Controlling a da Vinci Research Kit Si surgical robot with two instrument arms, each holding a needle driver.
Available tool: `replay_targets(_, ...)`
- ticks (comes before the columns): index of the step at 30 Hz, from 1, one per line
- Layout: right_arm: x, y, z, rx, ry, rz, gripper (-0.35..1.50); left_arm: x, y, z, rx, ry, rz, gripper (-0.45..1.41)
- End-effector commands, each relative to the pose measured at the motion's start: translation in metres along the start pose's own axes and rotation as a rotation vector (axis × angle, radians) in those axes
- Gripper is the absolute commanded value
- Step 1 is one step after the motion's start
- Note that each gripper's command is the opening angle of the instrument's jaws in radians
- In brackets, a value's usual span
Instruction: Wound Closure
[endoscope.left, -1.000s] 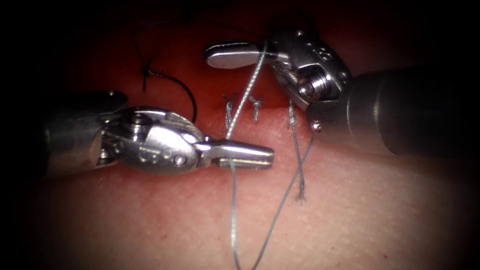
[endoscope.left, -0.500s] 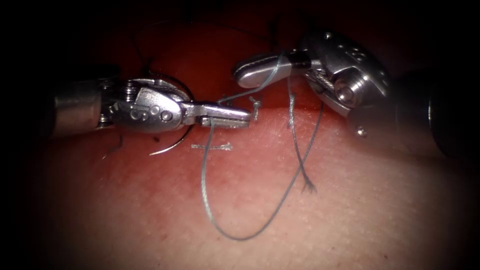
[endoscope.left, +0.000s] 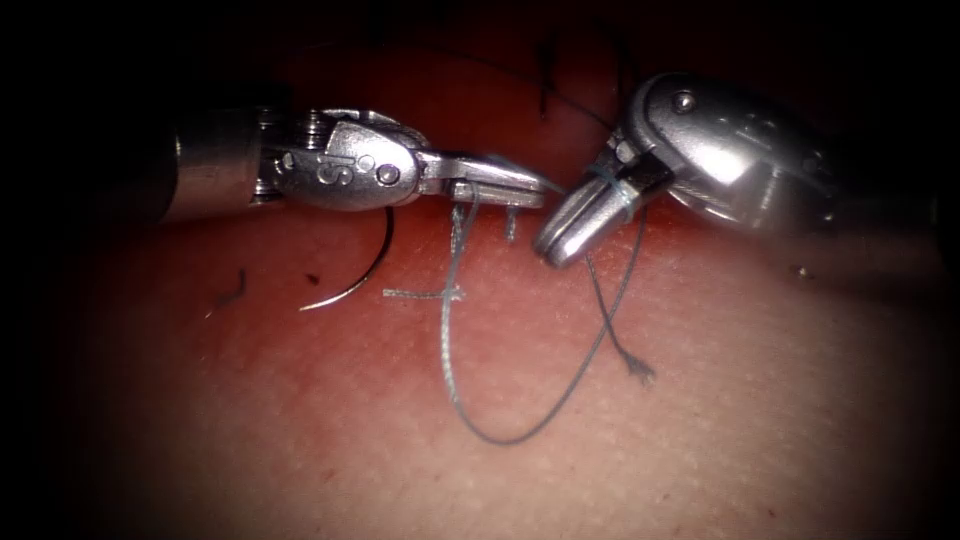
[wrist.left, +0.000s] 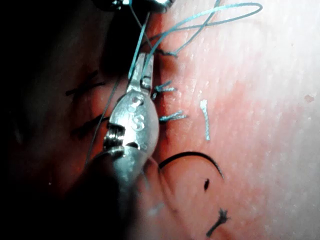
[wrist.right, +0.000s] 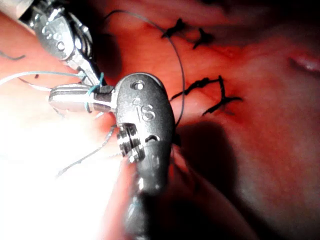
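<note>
My left tool (endoscope.left: 500, 188) comes in from the left and is shut on the grey-blue thread (endoscope.left: 450, 340) right at the cut (endoscope.left: 420, 215). My right tool (endoscope.left: 565, 235) points down and left, close to the left tool's tip, its jaws shut with a turn of thread (endoscope.left: 620, 195) wound around them. From the left tool the thread hangs in a loop (endoscope.left: 520, 435) over the tissue (endoscope.left: 700, 420) and runs back up behind the right tool. The dark curved needle (endoscope.left: 355, 285) lies free on the tissue below the left tool, held by neither tool. In the left wrist view the left tool (wrist.left: 142, 70) grips the thread, with the needle (wrist.left: 192, 157) nearby.
A short cut piece of thread (endoscope.left: 425, 294) lies beside the needle. Grey stitch ends (endoscope.left: 510, 220) stand at the cut. Dark knotted stitches (wrist.right: 210, 85) sit further along the wound. The tissue around the cut is reddish.
The left tool rose and moved right along the cut, holding the thread. The right tool swung its jaws down toward the left tool's tip, thread still wound on them. The hanging loop shrank.
</note>
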Motion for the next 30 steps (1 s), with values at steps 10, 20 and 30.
replay_targets(10, -0.0017, -0.0005, 0.0018, 0.125, -0.142, -0.043, 0.71, 0.0, -0.0006, 0.0012, -0.008, -0.009, -0.001, -0.45)
replay_targets(20, -0.0032, -0.0025, 0.0017, 0.174, -0.185, -0.04, 1.05, 0.0004, -0.0004, 0.0015, -0.009, -0.009, 0.0, -0.45)
replay_targets(30, -0.0042, -0.0033, 0.0024, 0.192, -0.196, -0.053, 0.78, 0.0002, 0.0002, 0.0018, -0.011, -0.013, -0.018, -0.45)
